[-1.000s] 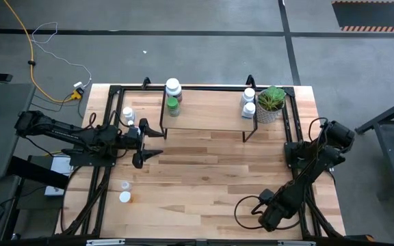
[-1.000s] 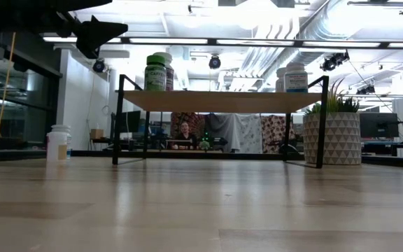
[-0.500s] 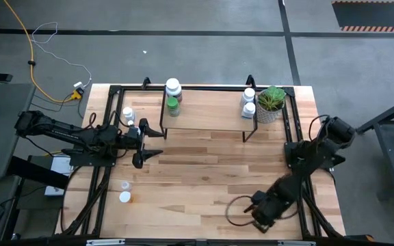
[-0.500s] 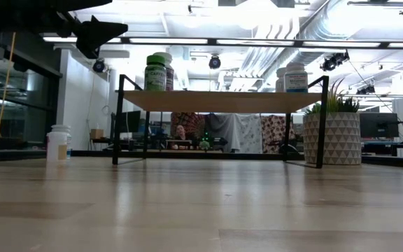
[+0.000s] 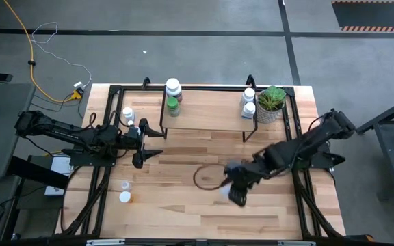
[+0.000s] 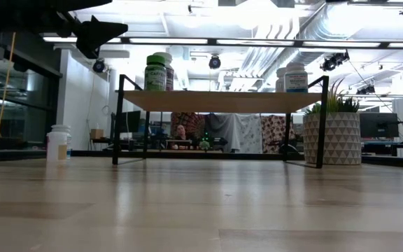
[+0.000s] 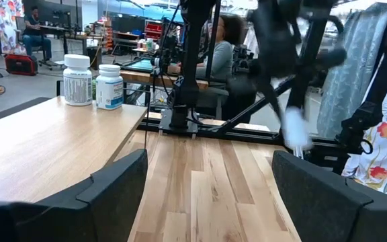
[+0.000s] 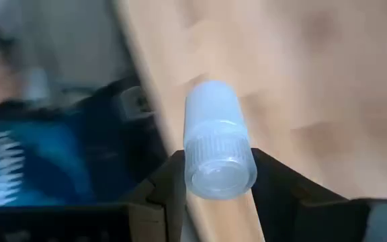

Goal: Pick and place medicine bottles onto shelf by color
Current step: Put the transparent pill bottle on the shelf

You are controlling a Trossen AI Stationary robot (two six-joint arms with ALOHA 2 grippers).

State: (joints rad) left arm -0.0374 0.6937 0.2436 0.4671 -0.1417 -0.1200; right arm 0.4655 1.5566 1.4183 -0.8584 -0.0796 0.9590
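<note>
Looking from above, the right hand (image 5: 237, 193) hangs over the middle of the light wooden counter (image 5: 183, 205), in front of the low light-wood shelf on black legs (image 5: 207, 113), while the left hand (image 5: 157, 142) waits wide open and empty beside the shelf's left end. In the right wrist view, the two dark fingers (image 8: 165, 188) are closed on a small white round pill bottle with a ribbed cap (image 8: 215, 144).

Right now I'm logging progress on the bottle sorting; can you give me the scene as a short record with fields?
right gripper: jaws shut on a small white bottle, carried above the tabletop
left gripper: jaws open, empty, beside the shelf
on shelf: white bottle and green bottle at one end, two white bottles by the plant
off shelf: bottles still on the tabletop by the left arm
</note>
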